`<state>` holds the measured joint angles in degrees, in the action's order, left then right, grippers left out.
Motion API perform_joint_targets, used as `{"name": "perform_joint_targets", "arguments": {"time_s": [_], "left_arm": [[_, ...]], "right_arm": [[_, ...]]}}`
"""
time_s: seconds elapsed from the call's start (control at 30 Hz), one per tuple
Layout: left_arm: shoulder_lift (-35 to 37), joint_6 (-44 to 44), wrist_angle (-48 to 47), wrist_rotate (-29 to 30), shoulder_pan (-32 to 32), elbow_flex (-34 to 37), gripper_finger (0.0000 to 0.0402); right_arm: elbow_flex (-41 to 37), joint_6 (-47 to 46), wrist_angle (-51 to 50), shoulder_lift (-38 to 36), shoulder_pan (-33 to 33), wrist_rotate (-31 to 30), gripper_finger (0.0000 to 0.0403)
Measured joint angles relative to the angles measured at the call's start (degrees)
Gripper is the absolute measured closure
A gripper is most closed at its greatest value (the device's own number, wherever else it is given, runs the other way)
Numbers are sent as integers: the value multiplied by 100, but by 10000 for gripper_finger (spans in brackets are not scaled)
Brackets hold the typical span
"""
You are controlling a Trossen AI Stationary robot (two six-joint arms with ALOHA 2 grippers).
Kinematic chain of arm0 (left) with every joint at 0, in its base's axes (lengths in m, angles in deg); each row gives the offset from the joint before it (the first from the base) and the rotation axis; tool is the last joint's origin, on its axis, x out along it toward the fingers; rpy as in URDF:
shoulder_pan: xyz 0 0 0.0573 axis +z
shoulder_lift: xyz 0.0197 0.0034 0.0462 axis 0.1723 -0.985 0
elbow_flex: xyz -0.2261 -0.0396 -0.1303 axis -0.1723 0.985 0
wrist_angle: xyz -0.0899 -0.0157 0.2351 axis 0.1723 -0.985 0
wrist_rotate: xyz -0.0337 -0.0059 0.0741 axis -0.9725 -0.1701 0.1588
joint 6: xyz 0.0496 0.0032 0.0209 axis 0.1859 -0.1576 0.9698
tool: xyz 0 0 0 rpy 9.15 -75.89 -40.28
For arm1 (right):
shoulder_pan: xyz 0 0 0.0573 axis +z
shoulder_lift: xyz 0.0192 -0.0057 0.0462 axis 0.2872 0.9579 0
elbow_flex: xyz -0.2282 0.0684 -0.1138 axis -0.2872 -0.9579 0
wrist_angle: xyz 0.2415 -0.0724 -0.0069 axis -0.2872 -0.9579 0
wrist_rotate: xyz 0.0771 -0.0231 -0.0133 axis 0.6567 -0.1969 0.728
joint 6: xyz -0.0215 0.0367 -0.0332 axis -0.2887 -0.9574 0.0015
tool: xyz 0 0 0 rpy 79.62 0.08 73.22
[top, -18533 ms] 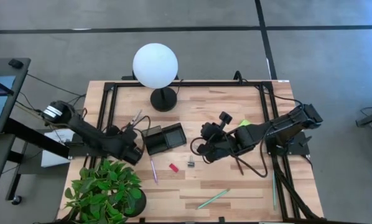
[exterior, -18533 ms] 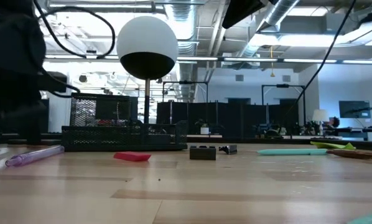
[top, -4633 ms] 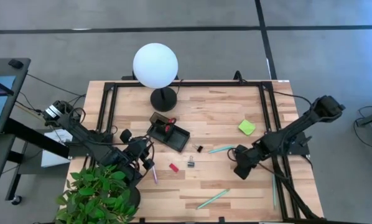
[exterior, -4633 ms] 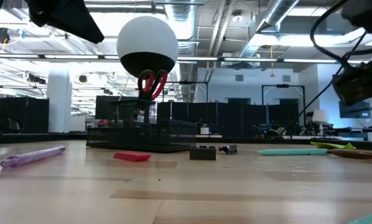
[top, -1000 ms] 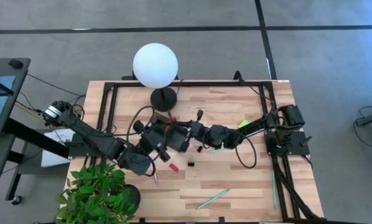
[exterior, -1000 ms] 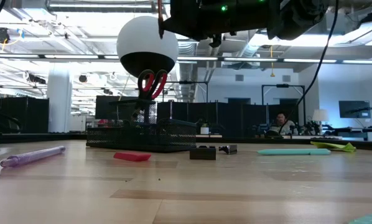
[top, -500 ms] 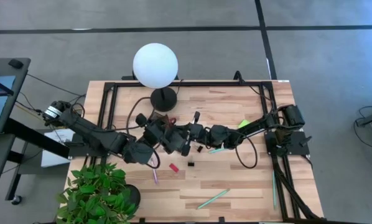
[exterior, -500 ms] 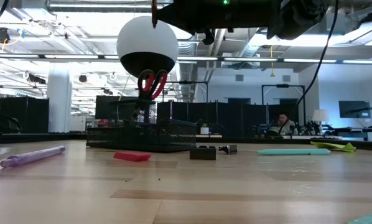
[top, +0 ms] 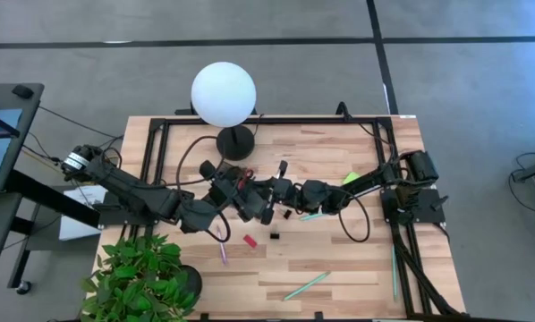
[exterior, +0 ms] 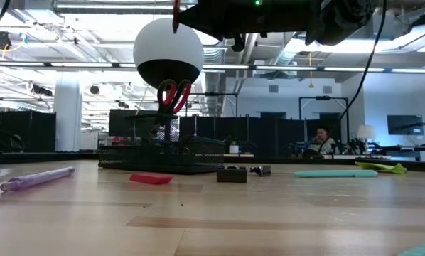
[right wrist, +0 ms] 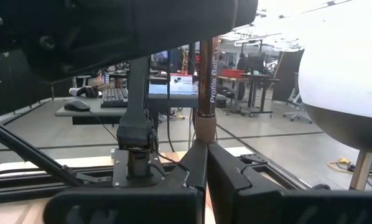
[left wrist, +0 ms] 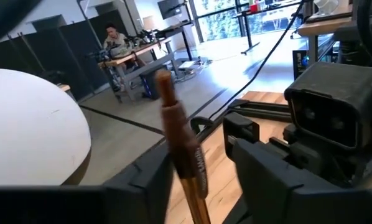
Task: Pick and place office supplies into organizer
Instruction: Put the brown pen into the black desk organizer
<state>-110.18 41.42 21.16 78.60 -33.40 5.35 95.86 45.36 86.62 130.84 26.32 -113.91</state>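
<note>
the right gripper (right wrist: 204, 163) is clamped on the dark brown pen (right wrist: 204, 93) over the black mesh organizer tray (exterior: 152, 158), between the left gripper's (left wrist: 198, 168) parted fingers. red-handled scissors (exterior: 173, 96) are in; pens, clips and notes remain on the table.

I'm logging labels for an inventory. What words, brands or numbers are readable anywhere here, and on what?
"Profile", with the rest blurred: printed along the barrel of the dark brown pen, right wrist view.
The same pen's print in the left wrist view: too blurred to read.
Red-and-white sign in the room behind: too small to read.
</note>
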Motion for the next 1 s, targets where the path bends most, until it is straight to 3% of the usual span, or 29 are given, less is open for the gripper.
{"name": "perform_joint_targets", "arguments": {"time_s": [0.23, 0.4, 0.53, 0.6, 0.73, 0.87, 1.0], "left_arm": [[0, 13, -9, -11, 178, 0, 378], [0, 9, -24, 127, 249, 0, 372], [0, -314, -595, 575, 231, 0, 372], [0, -946, -1261, 652, 220, 0, 377], [-8, -3128, -3018, 469, 222, 0, 377], [-120, -5055, -4596, 946, 238, 8, 377], [-173, -6307, -4991, 1189, 250, 256, 377]], "right_arm": [[0, 63, 2, 0, -2, 3, 403], [0, 346, -115, -2, 51, -64, 403], [0, 628, -160, -3, 137, -557, 403], [0, 855, -172, -27, 246, -995, 403], [4, 1359, -135, -122, 624, -1822, 403], [7, 1633, -125, -225, 1082, -2416, 403], [0, 1455, -116, -208, 1516, -2585, 403]]}}
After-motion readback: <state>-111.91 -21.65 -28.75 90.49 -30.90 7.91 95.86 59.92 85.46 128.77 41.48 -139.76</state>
